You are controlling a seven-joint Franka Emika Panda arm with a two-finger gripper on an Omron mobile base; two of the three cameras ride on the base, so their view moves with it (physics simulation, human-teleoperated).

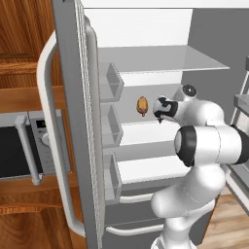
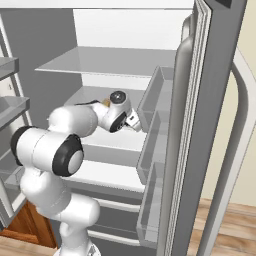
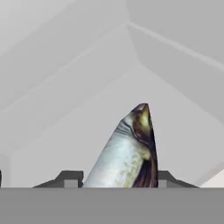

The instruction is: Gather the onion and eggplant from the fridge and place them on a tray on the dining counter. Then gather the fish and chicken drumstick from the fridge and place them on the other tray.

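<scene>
Fingers (image 3: 72, 178): you have them set either side of the fish (image 3: 127, 153), narrowed to its flanks and apparently clamped on it, so it can come out whole. Left of the gripper (image 1: 161, 111) on the same fridge shelf (image 1: 146, 129) lies the chicken drumstick (image 1: 142, 105), near, apart, left for a later pick. Right of the gripper stand the door bins (image 2: 155, 107); keep clear withdrawing.

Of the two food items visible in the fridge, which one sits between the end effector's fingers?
The fish, silvery with a dark-striped head, rises between the fingers in the hand view. The brown drumstick lies apart on the shelf, left of the end effector.
</scene>
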